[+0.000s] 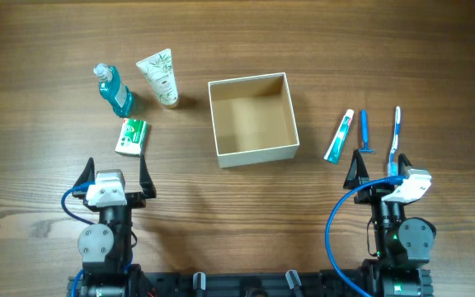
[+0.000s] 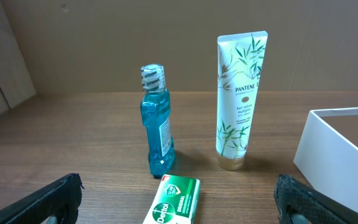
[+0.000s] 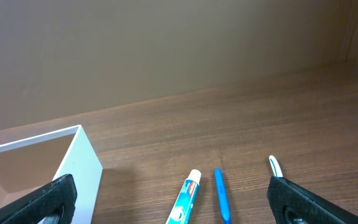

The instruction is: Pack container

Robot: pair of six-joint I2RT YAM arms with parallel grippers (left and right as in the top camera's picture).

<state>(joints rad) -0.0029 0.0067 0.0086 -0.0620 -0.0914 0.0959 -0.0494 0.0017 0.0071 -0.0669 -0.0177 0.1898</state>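
Note:
The container (image 1: pixel 253 150), a square open-topped box with cream walls and a tan inside, sits mid-table; its corner shows in the left wrist view (image 2: pixel 331 149) and the right wrist view (image 3: pixel 79 165). My left gripper (image 1: pixel 115 175) stands open near the front left, just short of a green-and-white soap carton (image 1: pixel 131 136) (image 2: pixel 174 201). Beyond that are a blue mouthwash bottle (image 1: pixel 115 91) (image 2: pixel 156 121) and a white shampoo tube (image 1: pixel 159 78) (image 2: pixel 238 99). My right gripper (image 1: pixel 378 169) stands open near a toothpaste tube (image 1: pixel 339 136) (image 3: pixel 186 198), a blue razor (image 1: pixel 364 130) (image 3: pixel 220 194) and a toothbrush (image 1: pixel 396 132) (image 3: pixel 273 165).
The wooden table's front edge (image 1: pixel 237 276) holds the two arm bases. A brown wall (image 3: pixel 166 50) rises behind the table's far side.

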